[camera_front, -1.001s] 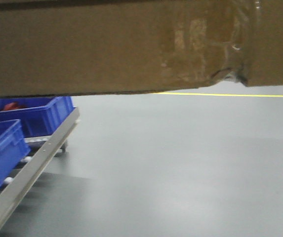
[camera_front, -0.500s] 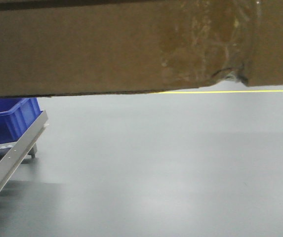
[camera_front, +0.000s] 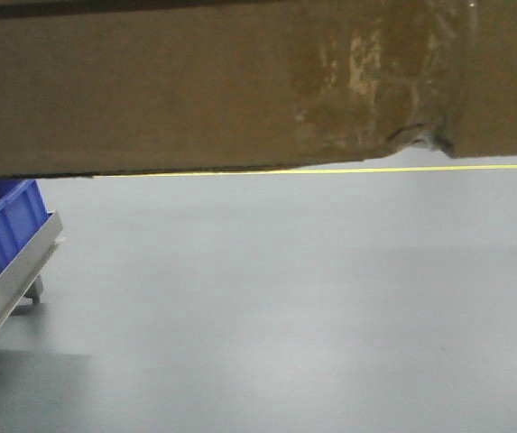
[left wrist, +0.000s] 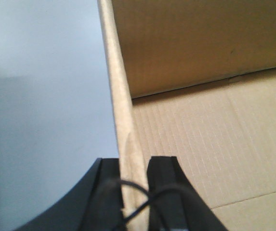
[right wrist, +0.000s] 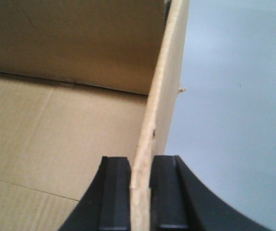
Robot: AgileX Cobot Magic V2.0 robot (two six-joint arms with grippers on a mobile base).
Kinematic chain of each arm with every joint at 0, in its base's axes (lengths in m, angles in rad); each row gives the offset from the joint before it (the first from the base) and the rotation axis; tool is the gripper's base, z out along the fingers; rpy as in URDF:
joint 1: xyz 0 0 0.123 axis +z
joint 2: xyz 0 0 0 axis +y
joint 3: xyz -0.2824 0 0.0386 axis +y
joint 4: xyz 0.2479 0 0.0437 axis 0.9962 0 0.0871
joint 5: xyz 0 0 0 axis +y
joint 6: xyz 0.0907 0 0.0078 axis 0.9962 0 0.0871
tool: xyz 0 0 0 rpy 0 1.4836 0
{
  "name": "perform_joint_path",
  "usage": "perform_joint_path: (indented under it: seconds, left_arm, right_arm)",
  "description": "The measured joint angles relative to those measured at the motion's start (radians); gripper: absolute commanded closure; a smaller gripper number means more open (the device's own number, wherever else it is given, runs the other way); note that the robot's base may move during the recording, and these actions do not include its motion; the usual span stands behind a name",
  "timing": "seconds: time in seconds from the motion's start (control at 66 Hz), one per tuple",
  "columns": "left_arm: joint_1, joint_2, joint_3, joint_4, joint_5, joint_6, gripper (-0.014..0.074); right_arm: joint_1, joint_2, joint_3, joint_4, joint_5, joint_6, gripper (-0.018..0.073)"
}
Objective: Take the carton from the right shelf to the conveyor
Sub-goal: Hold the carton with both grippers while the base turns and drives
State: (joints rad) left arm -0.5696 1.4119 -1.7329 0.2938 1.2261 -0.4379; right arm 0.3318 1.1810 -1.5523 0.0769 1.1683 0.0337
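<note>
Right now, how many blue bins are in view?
1: a blue bin at far left, behind the metal rail. Others may hide behind the carton.

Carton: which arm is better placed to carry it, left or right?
Neither alone. The left gripper and right gripper each pinch a wall of the carton, so likely both must carry together. Edge of a conveyor in view.

Brown carton (camera_front: 150, 90), ribbed inside; grey floor (camera_front: 285, 316) w/ yellow line (camera_front: 502, 167); blue bin (camera_front: 1, 225).
</note>
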Motion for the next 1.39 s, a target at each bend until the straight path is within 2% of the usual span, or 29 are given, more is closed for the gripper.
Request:
perform_joint_path:
  seconds: [1.395]
  left_arm:
    - [0.0,0.0,0.0,0.033,0.0,0.0,0.0613]
  right_arm:
    - [0.0,0.0,0.0,0.002,-0.006,0.002,0.0629]
